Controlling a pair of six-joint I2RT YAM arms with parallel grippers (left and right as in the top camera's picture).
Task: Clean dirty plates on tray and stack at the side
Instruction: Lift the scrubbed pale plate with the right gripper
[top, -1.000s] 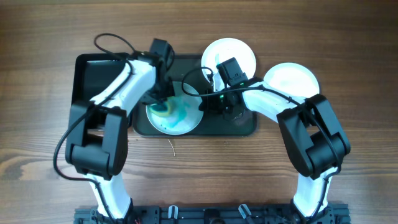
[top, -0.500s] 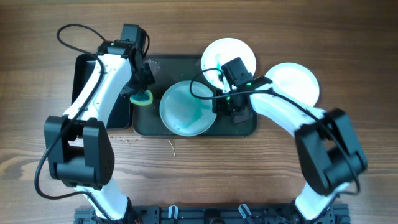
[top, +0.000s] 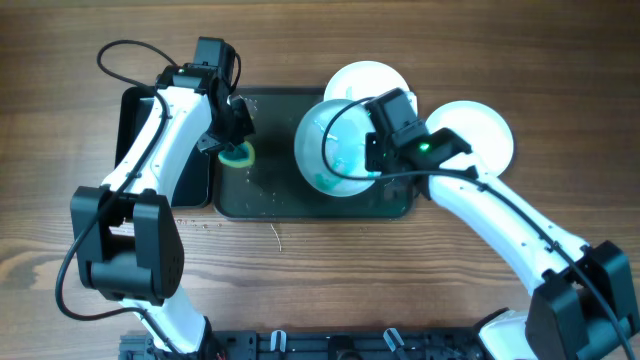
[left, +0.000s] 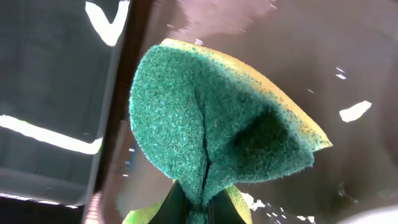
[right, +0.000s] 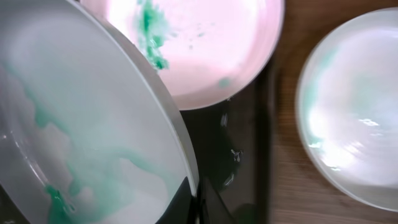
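Open room on the wet, droplet-dotted floor of the tray (top: 270, 195) between the two hands, with a low rim all round and wood desk (top: 300, 280) in front.

Crowded at the right end: pale blue plate (top: 335, 148) held tilted above the tray's right half, teal smear across its face, overlapping a white plate (top: 370, 78). That one straddling the tray's far rim, carrying its own green smear. Just beyond the tray's right edge, on the desk, a second white plate (top: 475, 125), faintly green-tinged at one side. Hard against the tray's left edge, a deeper black tub (top: 132, 120).

Right hand (right: 195, 204) pinching the pale blue plate at its rim, arm stretched in from the right front.

Left hand (left: 194, 208) pressed together on a folded green-and-yellow sponge (left: 211, 137), low over the tray's left end beside the tub wall. Touching the floor or just above it: cannot tell. Arm reaching forward over the tub, wrist bent back toward the tray.
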